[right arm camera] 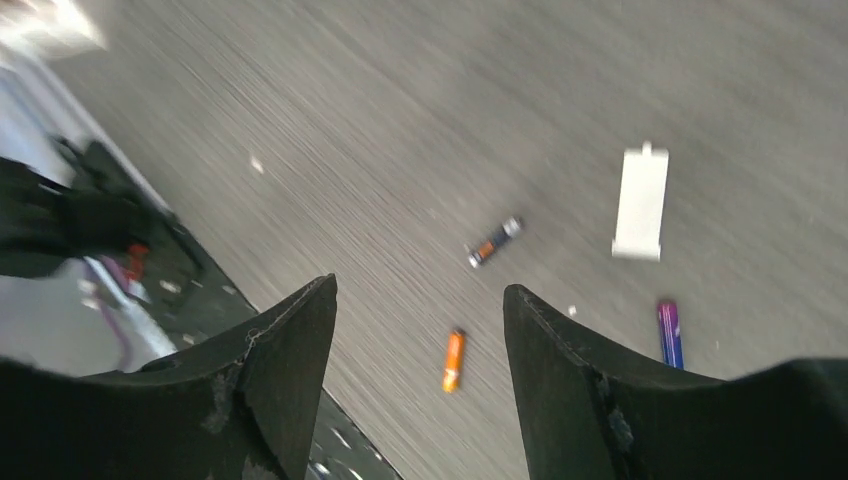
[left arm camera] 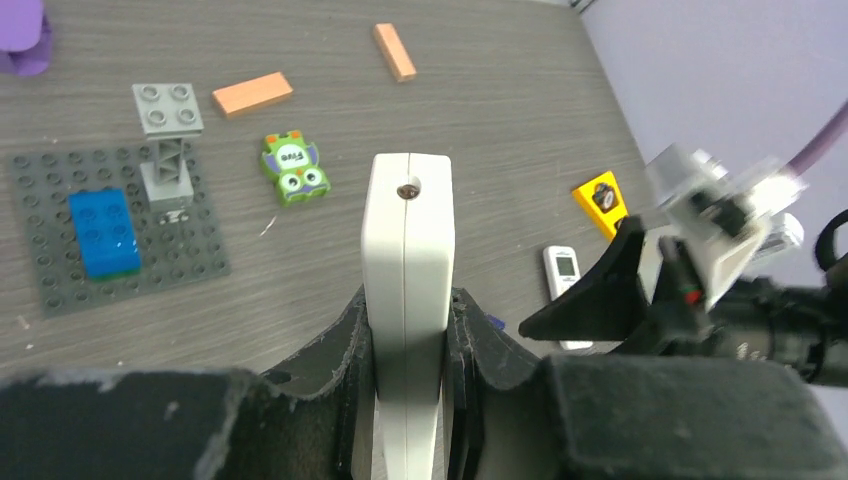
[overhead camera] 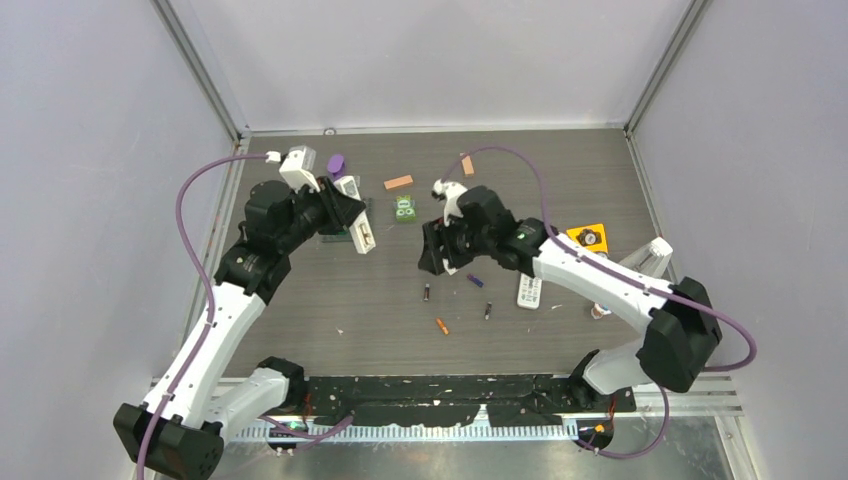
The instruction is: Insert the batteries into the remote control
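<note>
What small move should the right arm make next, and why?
Probably lower the right arm toward the orange battery. Its jaws stand open and empty above the table, and that battery lies on the table almost between them. The left arm holds the white remote in its jaws.

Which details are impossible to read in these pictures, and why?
1. Battery bay of the white plastic remote control: left wrist view shows only its narrow edge; top view too small.
2. Polarity marks on the orange cylindrical battery and purple cylindrical battery: right wrist view is blurred.
3. The small second white remote: the right arm covers its lower part, left wrist view.
</note>
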